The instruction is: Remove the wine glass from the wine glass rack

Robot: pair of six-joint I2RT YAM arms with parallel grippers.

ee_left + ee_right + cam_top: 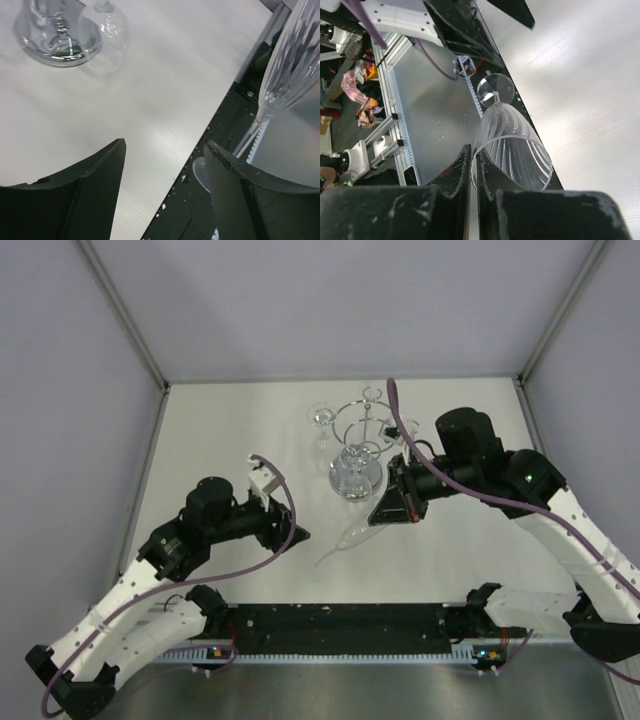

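Observation:
The wine glass [512, 145] is clear and ribbed, and it lies tilted in the air with its round foot [495, 90] pointing away. My right gripper [474, 150] is shut on the rim wall of its bowl, one finger inside and one outside. From above, the right gripper [392, 505] sits just right of the wine glass rack [360, 440], a chrome stand on a mirrored base. The faint wine glass [345, 535] slants down-left from it. My left gripper [165, 145] is open and holds nothing. The wine glass [290, 65] stands apart to its right.
Other clear glasses [320, 417] hang on the rack's arms, one [105, 35] close by the mirrored base [55, 40]. A black rail [340, 625] runs along the table's near edge below the tilted glass. Grey walls enclose the table.

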